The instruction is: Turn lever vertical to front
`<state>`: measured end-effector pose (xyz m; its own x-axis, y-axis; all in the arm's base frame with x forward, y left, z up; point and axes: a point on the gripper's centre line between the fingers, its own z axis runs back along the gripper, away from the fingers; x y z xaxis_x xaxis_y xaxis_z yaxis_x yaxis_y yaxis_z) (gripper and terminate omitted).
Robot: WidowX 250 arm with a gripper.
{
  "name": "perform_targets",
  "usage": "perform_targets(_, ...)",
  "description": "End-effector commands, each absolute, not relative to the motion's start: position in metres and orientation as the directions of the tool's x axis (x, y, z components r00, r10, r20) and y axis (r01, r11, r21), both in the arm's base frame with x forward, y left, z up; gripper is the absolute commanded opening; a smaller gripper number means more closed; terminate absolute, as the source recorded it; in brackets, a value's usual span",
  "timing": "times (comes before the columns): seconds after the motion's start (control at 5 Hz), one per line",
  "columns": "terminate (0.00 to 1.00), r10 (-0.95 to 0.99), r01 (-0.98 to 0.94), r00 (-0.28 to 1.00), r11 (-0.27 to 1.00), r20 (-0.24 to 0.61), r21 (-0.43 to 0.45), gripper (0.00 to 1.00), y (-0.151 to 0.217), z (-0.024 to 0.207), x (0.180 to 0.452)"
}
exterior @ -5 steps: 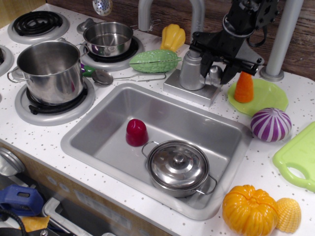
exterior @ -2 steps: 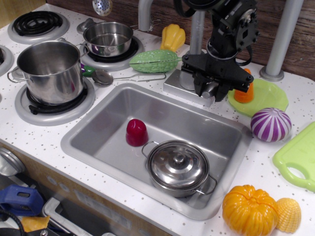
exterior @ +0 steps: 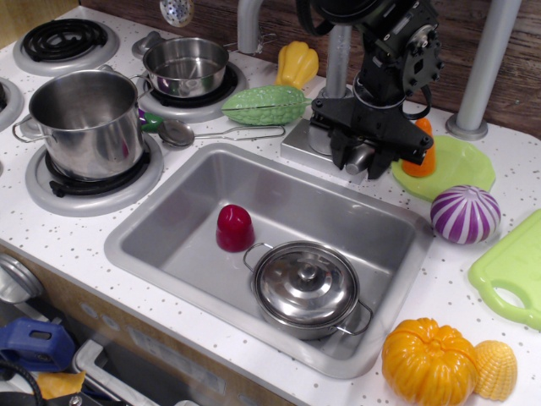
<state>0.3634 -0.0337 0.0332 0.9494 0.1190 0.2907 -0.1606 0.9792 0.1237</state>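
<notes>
The grey toy faucet stands on its base plate (exterior: 306,142) behind the sink, its tall spout (exterior: 338,51) rising behind the arm. The lever (exterior: 358,158) is a short silver-grey paddle that shows just below the black gripper body, pointing down toward the sink's front. My gripper (exterior: 359,161) is lowered over it, with one black finger (exterior: 340,154) on its left and one on its right. The jaws look spread, with small gaps beside the lever. The lever's root and side cylinder are hidden by the gripper.
The sink (exterior: 169,245) holds a lidded steel pot (exterior: 306,288) and a red cup (exterior: 234,227). An orange carrot (exterior: 420,161) on a green plate (exterior: 456,169), a purple striped onion (exterior: 465,213), a green gourd (exterior: 264,105) and a grey pole (exterior: 486,68) flank the faucet.
The gripper dropped from beside the faucet's top, moved slightly left and settled over the lever. The lever swung down from a raised position to point front.
</notes>
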Motion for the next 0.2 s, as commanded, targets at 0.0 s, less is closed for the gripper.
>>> perform_targets(0.0,1.00,0.096,-0.142,0.961,0.976,0.259,0.165,1.00,-0.0369,0.0719,0.3719)
